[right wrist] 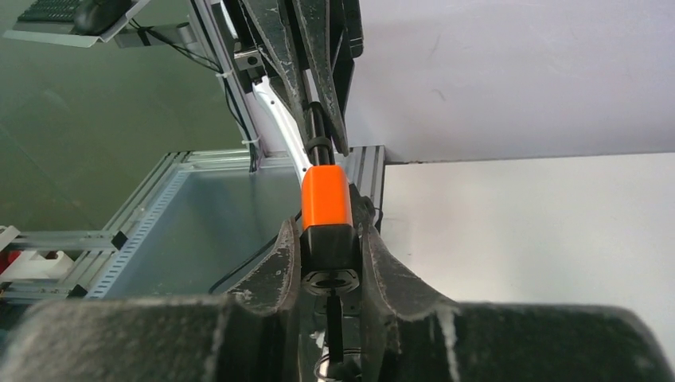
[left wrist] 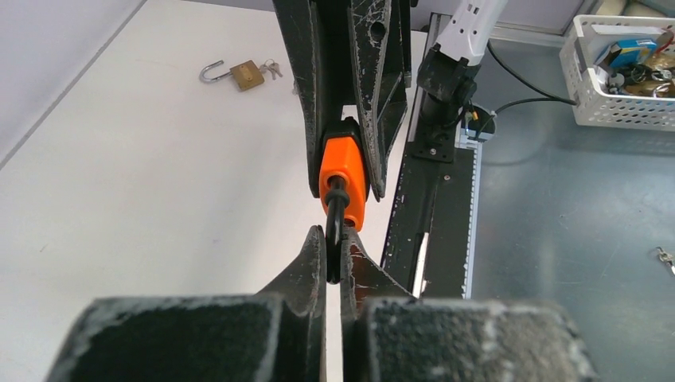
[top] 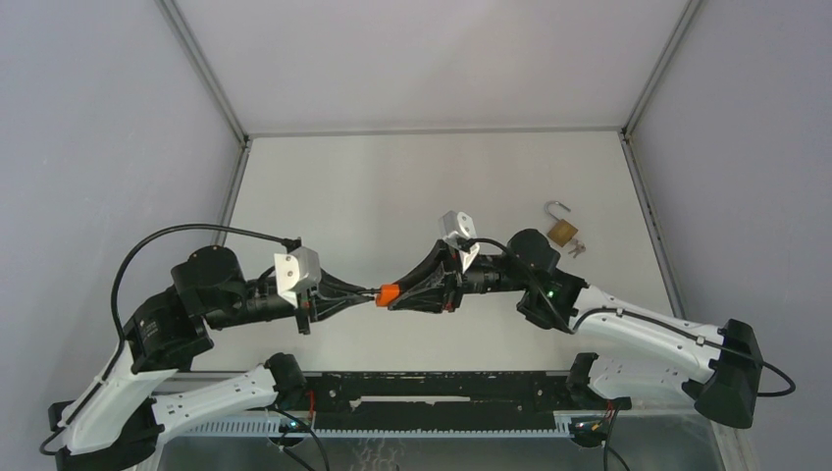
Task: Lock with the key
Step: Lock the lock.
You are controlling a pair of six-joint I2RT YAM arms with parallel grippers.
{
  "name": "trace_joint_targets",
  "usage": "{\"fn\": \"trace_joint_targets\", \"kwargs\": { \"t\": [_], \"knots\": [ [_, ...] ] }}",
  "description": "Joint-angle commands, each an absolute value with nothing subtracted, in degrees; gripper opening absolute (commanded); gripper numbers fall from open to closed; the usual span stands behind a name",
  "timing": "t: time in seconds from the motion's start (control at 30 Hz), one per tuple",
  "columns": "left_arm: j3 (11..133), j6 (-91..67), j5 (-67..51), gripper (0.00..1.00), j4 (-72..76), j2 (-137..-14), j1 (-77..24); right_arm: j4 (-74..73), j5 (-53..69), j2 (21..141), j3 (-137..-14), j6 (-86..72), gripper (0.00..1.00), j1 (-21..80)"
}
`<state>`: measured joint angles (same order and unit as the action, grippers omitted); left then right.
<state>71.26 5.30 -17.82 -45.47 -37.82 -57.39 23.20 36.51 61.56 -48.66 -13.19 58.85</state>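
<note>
An orange and black padlock [top: 389,292] hangs in the air between both grippers, above the table's near middle. My left gripper [top: 371,293] is shut on its black shackle [left wrist: 335,231]; the orange body [left wrist: 344,171] points away from it. My right gripper [top: 400,294] is shut on the lock's black lower body [right wrist: 326,243], with the orange part [right wrist: 325,195] beyond the fingertips. A black key [right wrist: 335,326] sticks in the lock's cylinder, between the right fingers toward the wrist. The two grippers face each other, tip to tip.
A brass padlock [top: 561,232] with its shackle open lies on the table at the back right, small keys [top: 577,249] beside it; it also shows in the left wrist view [left wrist: 247,75]. A black rail [top: 442,388] runs along the near edge. A white basket [left wrist: 621,68] stands off the table.
</note>
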Motion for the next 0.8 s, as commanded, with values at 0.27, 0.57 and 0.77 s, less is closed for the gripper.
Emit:
{"fn": "trace_joint_targets", "kwargs": {
  "t": [0.27,0.57,0.77],
  "knots": [
    [69.59,11.09,-14.73,0.71,-44.12,-34.45,-55.99,-6.08,26.79,52.79,-57.59,5.59,0.00,60.63],
    [65.66,13.82,-12.52,0.61,-42.25,-35.52,-58.48,-16.18,15.54,56.65,-66.70,12.49,0.00,67.16],
    [65.21,14.44,-14.53,0.57,-41.86,-35.83,-59.53,-14.14,15.59,57.17,-66.71,12.10,0.00,67.62]
  ]
}}
